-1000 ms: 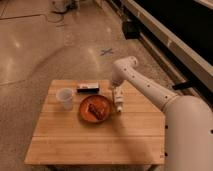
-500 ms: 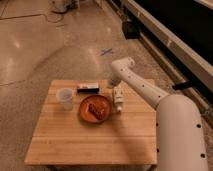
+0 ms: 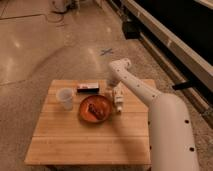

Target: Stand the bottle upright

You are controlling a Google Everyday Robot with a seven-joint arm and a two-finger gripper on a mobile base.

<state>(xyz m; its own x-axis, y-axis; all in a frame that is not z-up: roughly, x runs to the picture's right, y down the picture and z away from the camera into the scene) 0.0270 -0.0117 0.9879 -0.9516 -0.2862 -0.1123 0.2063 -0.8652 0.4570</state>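
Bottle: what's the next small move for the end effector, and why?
Probably push the bottle's far end to the right, turning it on the table. The end effector appears shut just left of it, just right of the orange plate, and it seems to be lying on the table, not standing.

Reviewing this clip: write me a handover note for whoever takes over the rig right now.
Gripper: low over the table, just right of the orange plate, jaws shut just left of the bottle's far end.
Bottle: beside the plate, by the gripper; lying or leaning cannot be told.
Done: reach.
Left: push it round, grasp it, tip it upright, set it on its base, release, withdraw.
Nearby: cup left of the plate, box behind it.
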